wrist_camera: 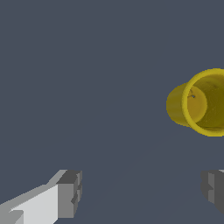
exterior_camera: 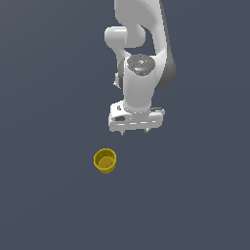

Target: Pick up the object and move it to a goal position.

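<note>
Overhead, the gripper (exterior_camera: 135,131) hangs apart from the yellow cup (exterior_camera: 105,160).
Its fingers (wrist_camera: 69,194) stand spread wide, holding nothing; the cup sits upright on the dark floor (exterior_camera: 44,195), toward the exterior view's left of the gripper; hollow inside visible.

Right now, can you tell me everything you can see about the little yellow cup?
The cup is small, plain yellow and smooth, maybe plastic. It has a round rim, a hollow inside and a narrower closed bottom, and it looks empty. It stands upright on the dark grey floor, mouth up, toward the exterior view's left of the end effector and apart from it. Nothing but the floor touches it. The open fingers are not around it.
</note>
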You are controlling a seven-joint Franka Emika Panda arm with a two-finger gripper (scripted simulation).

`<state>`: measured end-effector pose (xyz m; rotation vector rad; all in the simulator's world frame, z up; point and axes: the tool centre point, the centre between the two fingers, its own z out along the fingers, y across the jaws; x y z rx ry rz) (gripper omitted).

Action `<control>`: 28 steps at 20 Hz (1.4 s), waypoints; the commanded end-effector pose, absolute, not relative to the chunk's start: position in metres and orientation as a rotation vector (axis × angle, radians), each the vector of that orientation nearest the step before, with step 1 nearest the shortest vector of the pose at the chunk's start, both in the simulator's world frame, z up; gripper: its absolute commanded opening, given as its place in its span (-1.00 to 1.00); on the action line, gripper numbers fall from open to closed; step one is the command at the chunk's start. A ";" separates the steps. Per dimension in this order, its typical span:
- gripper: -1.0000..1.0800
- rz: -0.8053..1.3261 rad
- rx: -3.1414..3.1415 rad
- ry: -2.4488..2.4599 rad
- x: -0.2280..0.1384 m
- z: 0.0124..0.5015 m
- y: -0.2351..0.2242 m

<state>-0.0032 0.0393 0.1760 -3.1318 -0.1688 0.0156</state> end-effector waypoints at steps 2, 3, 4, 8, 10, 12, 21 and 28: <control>0.23 0.016 -3.132 -0.169 -0.003 0.176 0.039; 0.23 0.015 -3.130 -0.169 -0.003 0.176 0.039; 0.23 0.015 -3.128 -0.170 -0.003 0.176 0.039; 0.23 0.001 -3.118 -0.162 -0.002 0.181 0.038; 0.23 -0.014 -3.114 -0.150 0.000 0.187 0.037; 0.23 -0.034 -3.109 -0.133 0.003 0.194 0.037; 0.23 -0.217 -3.053 0.011 0.022 0.265 0.030; 0.23 -0.452 -2.972 0.183 0.035 0.364 0.019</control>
